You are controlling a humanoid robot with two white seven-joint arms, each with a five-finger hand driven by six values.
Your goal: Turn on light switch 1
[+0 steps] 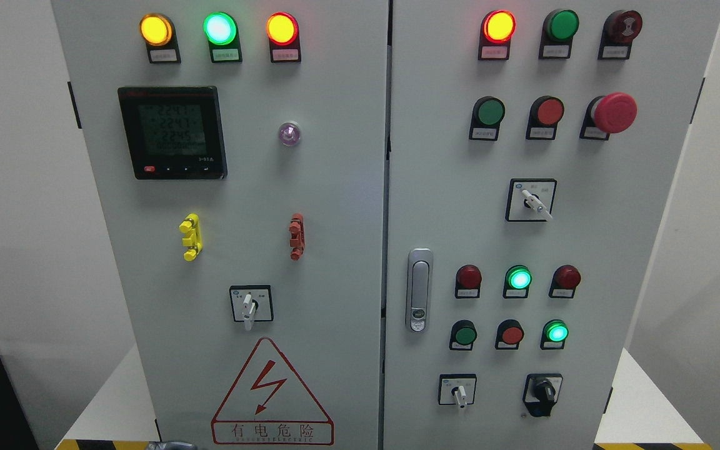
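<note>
peeking over the bottom edge, left of the middle, a grey rounded sliver that is seemingly part of the left hand is showing. so little of it is showing that i cannot tell whether its fingers are apart or together, and it is touching nothing visible.

the printed labels are reading too small to tell which control is switch 1. the white-handled rotary switch on a black-framed square plate is sitting low on the left door of the pale grey metal cabinet, well above the sliver, with its handle pointing straight down. just below it the red triangular lightning warning sign is showing. above it a yellow plastic clip and a red plastic clip are sitting side by side, well apart. higher up, the black digital meter is displaying faint figures. along the top, amber, green and orange-red round lamps are glowing.

on the right door, three more rotary switches are sitting among round lamps and buttons.
</note>
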